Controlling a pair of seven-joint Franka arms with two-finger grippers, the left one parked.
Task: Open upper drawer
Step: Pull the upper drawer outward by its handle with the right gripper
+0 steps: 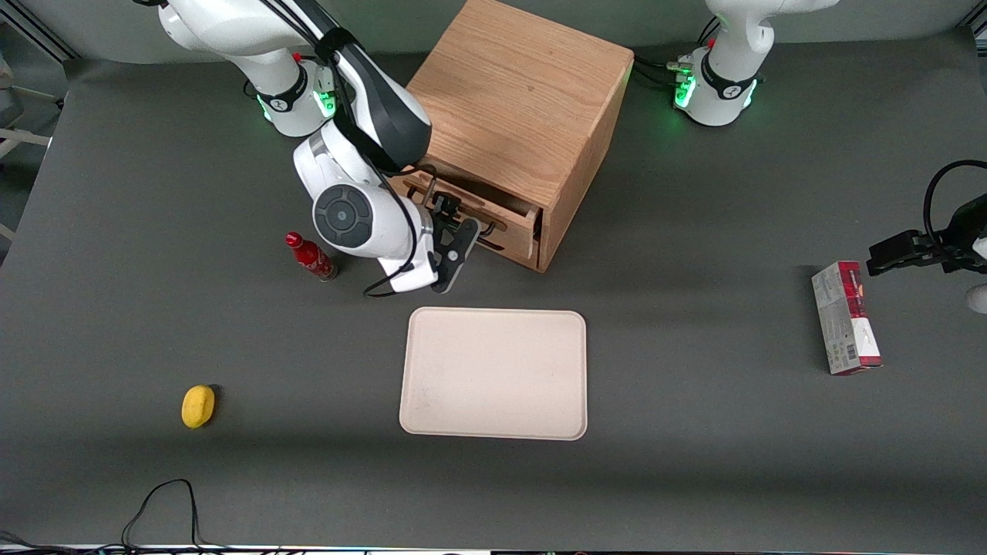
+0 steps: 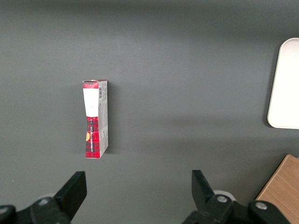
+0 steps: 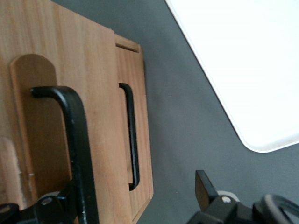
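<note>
The wooden cabinet (image 1: 517, 100) stands at the back middle of the table. Its upper drawer (image 1: 515, 224) is pulled out a little, with a dark gap showing along its top. In the right wrist view the upper drawer front (image 3: 96, 116) stands out past the lower drawer front (image 3: 140, 140). The upper drawer's black handle (image 3: 74, 140) is close to the camera. The lower drawer's black handle (image 3: 131, 135) is clear of the gripper. My right gripper (image 1: 455, 230) is open in front of the drawers. The upper handle lies between its fingers (image 3: 203, 186), close to one of them.
A beige tray (image 1: 493, 374) lies just nearer the front camera than the cabinet; it also shows in the right wrist view (image 3: 243, 60). A red bottle (image 1: 310, 257) stands beside my arm. A yellow lemon (image 1: 198, 405) lies toward the working arm's end. A red-and-white box (image 1: 844, 317) lies toward the parked arm's end.
</note>
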